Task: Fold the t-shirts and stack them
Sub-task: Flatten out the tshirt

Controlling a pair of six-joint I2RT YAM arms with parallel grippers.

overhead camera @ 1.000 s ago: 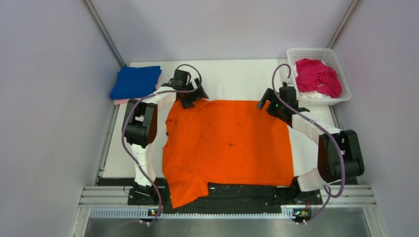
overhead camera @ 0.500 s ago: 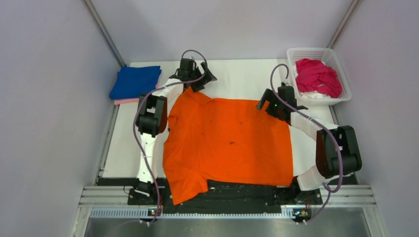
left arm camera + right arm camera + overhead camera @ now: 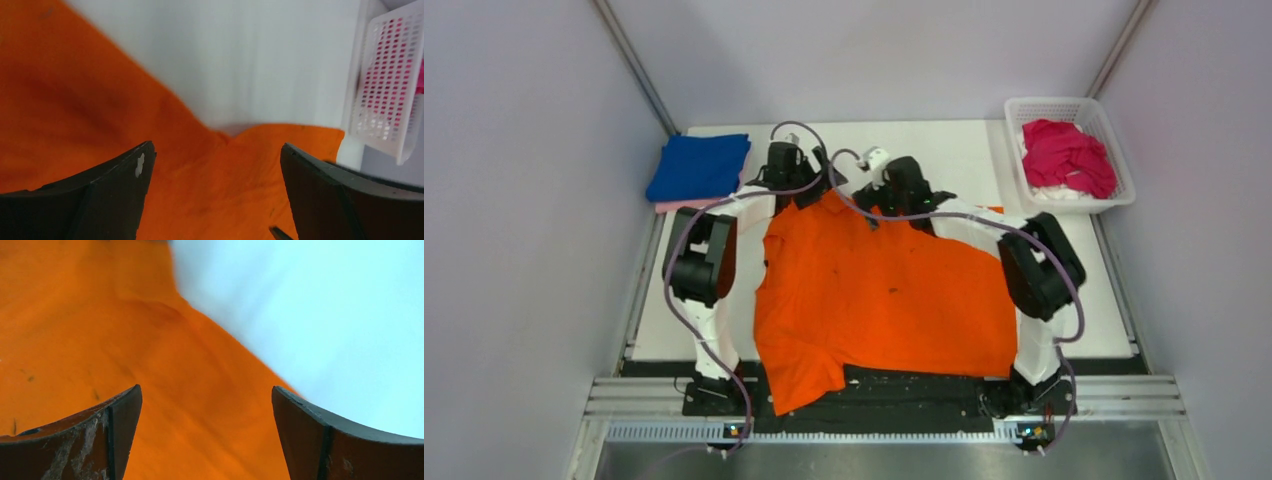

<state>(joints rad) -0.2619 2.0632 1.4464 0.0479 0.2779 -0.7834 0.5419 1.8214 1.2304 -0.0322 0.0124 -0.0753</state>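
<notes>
Right end effector (image 3: 902,192), shifted from the far right corner to beside my left end effector (image 3: 809,185), both with jaws apart and empty, hangs over the far edge of the bright orange cloth t-shirt (image 3: 884,290), spread on the white desk (image 3: 944,150), long axis left-right.

The right gripper (image 3: 205,390) hangs over the orange t-shirt (image 3: 100,330), its two dark jaws spread wide with only cloth showing between them. The cloth, slightly blurred and flecked with small dark specks at the left, ends in a diagonal edge against the white tabletop (image 3: 325,315).
</notes>
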